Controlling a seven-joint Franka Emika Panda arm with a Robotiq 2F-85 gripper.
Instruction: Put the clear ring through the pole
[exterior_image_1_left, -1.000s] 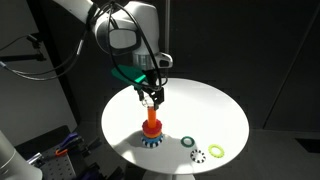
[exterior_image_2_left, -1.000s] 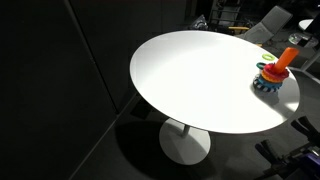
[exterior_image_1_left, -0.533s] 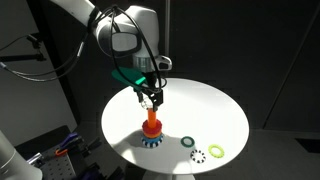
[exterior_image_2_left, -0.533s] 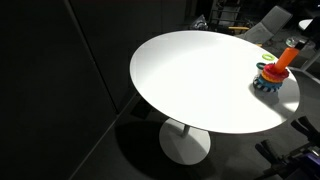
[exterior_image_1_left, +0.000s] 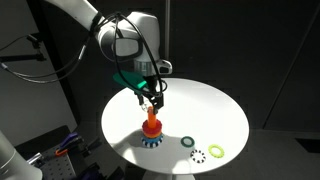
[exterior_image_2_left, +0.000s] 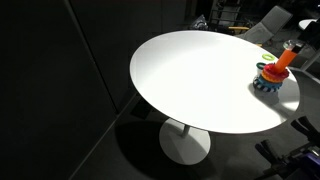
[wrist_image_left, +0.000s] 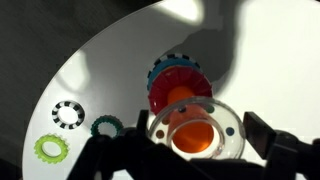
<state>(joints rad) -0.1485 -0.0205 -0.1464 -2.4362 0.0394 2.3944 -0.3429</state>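
Observation:
The pole (exterior_image_1_left: 151, 124) is an orange peg with a red collar on a blue spotted base, near the front of the round white table (exterior_image_1_left: 215, 105). It also shows in an exterior view (exterior_image_2_left: 283, 60). My gripper (exterior_image_1_left: 153, 100) hangs just above it. In the wrist view the gripper (wrist_image_left: 200, 127) is shut on the clear ring (wrist_image_left: 226, 116), a see-through ring with coloured dots on its rim. The ring sits over the pole's top (wrist_image_left: 180, 97), and the orange peg shows through its hole.
Three rings lie on the table beside the pole: a dark green ring (exterior_image_1_left: 187, 141) (wrist_image_left: 106, 126), a yellow-green ring (exterior_image_1_left: 216, 150) (wrist_image_left: 50, 148) and a black-and-white dotted ring (exterior_image_1_left: 198, 155) (wrist_image_left: 67, 115). The table edge runs close in front of them.
The gripper has moved a little straight down toward the pole's top, with the ring still in it. The rings on the table have not moved.

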